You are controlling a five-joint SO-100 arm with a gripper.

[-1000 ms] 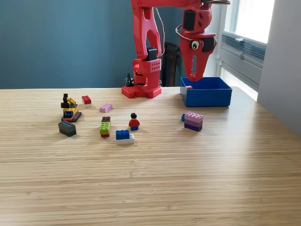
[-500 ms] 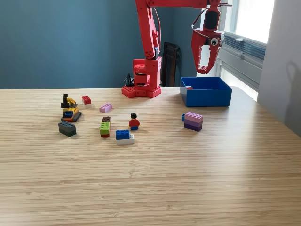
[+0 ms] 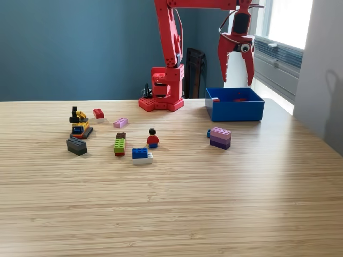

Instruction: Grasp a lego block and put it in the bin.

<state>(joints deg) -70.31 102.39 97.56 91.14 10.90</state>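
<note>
Exterior view: the gripper (image 3: 237,75) hangs above the bin (image 3: 235,110), jaws apart, empty. The bin's long side runs left-right.

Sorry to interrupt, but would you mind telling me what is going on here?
A red robot arm is clearing toy blocks off a wooden table into a blue bin. Its gripper hangs open above the bin, holding nothing, and red pieces lie inside. Several blocks wait on the table, among them a purple stack near the bin and a small figure.
</note>
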